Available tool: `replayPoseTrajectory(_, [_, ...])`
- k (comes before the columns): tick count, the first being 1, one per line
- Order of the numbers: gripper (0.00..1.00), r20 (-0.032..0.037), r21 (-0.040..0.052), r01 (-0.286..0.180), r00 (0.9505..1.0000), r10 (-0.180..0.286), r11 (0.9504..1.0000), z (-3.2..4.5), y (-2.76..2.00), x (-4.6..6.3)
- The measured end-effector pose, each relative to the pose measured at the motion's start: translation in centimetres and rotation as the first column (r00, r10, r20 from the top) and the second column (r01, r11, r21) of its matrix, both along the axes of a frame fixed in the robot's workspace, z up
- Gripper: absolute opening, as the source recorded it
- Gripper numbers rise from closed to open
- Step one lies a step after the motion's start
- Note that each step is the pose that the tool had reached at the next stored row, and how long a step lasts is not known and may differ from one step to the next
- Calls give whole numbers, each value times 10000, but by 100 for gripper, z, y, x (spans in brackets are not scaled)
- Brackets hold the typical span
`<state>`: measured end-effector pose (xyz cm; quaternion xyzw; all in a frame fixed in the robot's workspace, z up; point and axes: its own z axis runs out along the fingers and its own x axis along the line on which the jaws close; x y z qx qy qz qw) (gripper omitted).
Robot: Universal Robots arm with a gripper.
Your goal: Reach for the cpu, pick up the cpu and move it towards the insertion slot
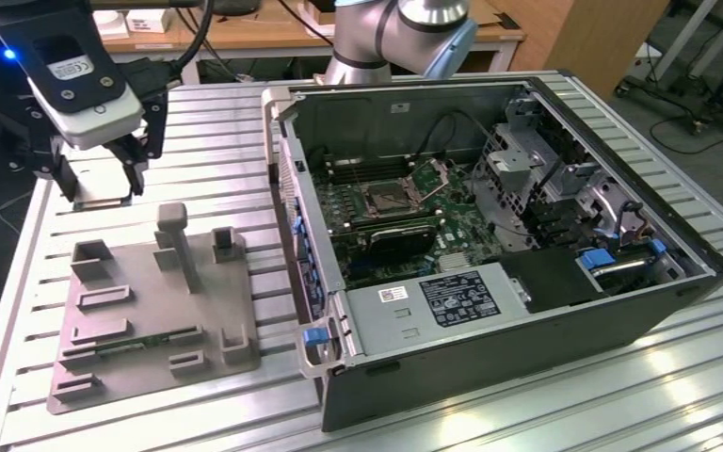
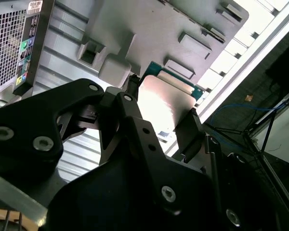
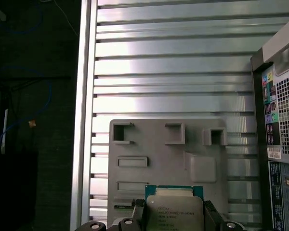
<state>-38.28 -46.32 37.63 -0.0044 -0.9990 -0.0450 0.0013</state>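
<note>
At the exterior view's left, the gripper (image 1: 104, 193) hung with its tips pointing down over the slatted table (image 1: 211, 132). In the second wrist view its black fingers (image 2: 190, 127) were closed on the cpu (image 2: 166, 103), pinching opposite edges of the pale chip. The grey fixture (image 1: 148, 301) lay below the fingers, apart from them. In the first wrist view it showed past the held cpu (image 3: 173, 207).

I judged the pick-up done and the carry in hand. The insertion slot (image 1: 393, 198) sat well apart from the fingers, toward the exterior view's right, inside the open computer case (image 1: 525, 282), with its hinged plate (image 1: 437, 174) raised.

Getting there called for a level chip, a steady grip and enough height to clear the case's near wall. The arm (image 1: 399, 38) stood behind the case.
</note>
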Motion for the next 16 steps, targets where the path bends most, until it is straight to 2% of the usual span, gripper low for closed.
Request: replayPoseTrajectory(16, [54,0,0,0,10000,0,10000,0,0,120])
